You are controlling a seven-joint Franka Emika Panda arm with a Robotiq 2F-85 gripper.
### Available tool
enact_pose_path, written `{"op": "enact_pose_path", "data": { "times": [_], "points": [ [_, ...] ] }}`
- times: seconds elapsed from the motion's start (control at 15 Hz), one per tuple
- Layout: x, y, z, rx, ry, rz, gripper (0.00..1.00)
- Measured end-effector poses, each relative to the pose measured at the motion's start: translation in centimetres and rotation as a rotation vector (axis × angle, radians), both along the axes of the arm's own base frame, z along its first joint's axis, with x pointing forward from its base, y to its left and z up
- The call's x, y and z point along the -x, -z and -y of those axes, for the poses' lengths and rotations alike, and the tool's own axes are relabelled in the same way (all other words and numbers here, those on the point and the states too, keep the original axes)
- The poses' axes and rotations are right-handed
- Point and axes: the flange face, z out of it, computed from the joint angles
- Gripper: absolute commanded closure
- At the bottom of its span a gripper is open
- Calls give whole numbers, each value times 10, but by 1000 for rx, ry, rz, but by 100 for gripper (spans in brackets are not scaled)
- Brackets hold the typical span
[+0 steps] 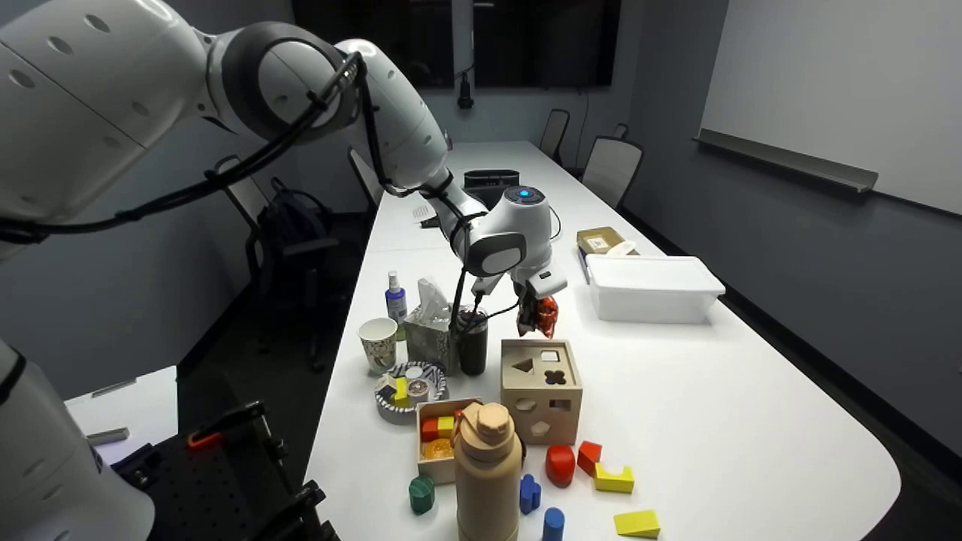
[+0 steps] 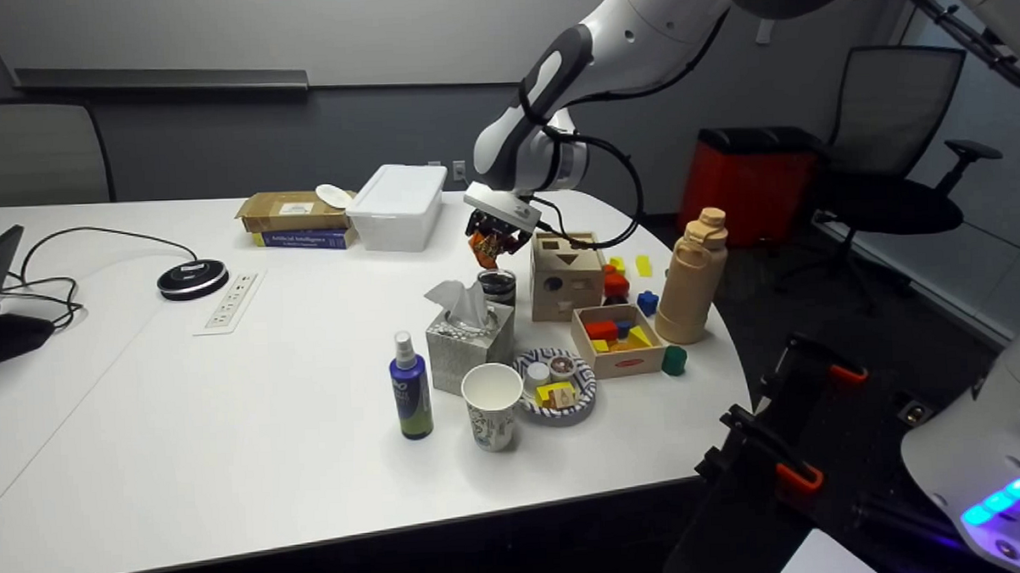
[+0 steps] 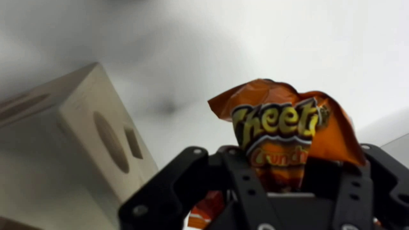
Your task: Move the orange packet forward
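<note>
- The packet (image 3: pixel 281 124) is clamped in the gripper (image 3: pixel 297 153): it is flanked closely by the fingers (image 3: pixel 250 191), and its orange film is creased and bulged between them.
- In both exterior views it is seen between the box (image 1: pixel 541 398) and the tub (image 1: pixel 652 303). It is held above the table (image 1: pixel 714 421), with a clear gap beneath.
- "Cheet" and "Crunch" can be read on the film, so a very light load is to be expected, with something brittle inside; how full the packet is cannot be told.
- The film is judged thin, soft and slick. Little stiffness should be relied on, and a slow slide might be invited by a shallow pinch.
- The present hold is judged sound: the body is taken from both sides, and the free end is left flared past the fingertips.
- If a fresh hold is needed, the body is better gripped than a loose corner.
- Gentle force is called for, since the contents could be crushed or a seam split by a hard squeeze.
- A low release is advised, so that the packet is not dropped.
</note>
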Motion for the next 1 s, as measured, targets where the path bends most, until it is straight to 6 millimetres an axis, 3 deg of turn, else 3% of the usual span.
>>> {"op": "enact_pose_path", "data": {
  "times": [0.47, 0.87, 0.93, 1.0],
  "points": [
    [-14, 15, -17, -13, -36, -18, 100],
    [2, 65, -34, -69, -51, -191, 100],
    [3, 70, -38, -70, -44, -208, 81],
    [3, 73, -41, -67, -34, -218, 73]
  ]
}}
